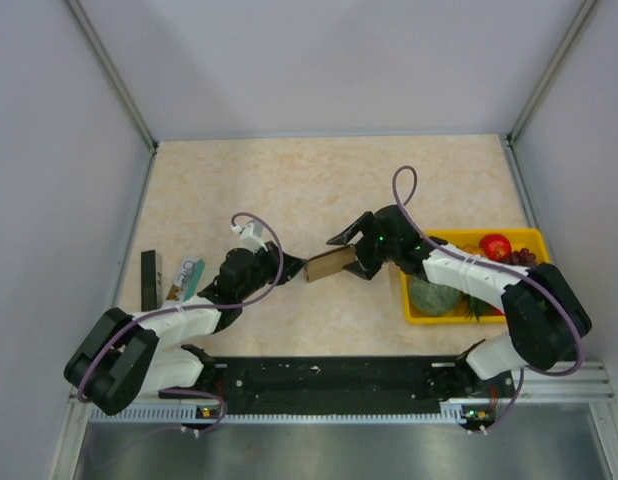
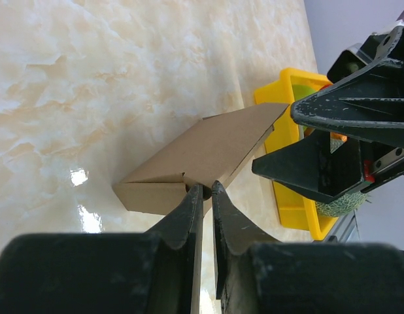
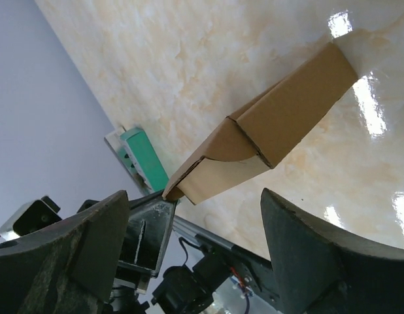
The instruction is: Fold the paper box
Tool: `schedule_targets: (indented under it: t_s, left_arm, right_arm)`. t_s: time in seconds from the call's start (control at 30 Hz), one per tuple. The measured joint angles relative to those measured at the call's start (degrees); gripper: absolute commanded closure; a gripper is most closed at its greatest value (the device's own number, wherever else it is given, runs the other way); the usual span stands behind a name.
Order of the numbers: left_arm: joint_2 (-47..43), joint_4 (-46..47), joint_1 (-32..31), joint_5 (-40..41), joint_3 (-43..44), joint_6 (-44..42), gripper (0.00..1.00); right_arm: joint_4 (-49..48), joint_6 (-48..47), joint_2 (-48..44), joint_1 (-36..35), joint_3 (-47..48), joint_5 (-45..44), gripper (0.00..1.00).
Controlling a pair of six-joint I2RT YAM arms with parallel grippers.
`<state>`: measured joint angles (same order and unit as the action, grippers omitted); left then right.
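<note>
The paper box is a small brown cardboard carton, partly folded, held tilted just above the table's middle. My left gripper is shut on its left end. In the left wrist view the left gripper has its tips pinched on a flap at the near edge of the box. My right gripper stands open at the box's right end. In the right wrist view the box hangs ahead of the wide-open right gripper, touching neither of its fingers.
A yellow tray with a tomato, grapes and a green melon sits under the right arm. A teal-and-white packet and a black block lie at the left. Grey walls enclose the table.
</note>
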<state>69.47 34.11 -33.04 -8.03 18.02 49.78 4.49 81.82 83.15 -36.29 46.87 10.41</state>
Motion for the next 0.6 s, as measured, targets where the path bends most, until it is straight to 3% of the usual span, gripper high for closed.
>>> schedule_targets:
  t_s: [0.6]
  left_arm:
    - [0.0,-0.7,-0.3,0.4,0.5,-0.3,0.89]
  right_arm:
    - [-8.5,4.5,2.9,-1.2,-4.2,1.2,0.49]
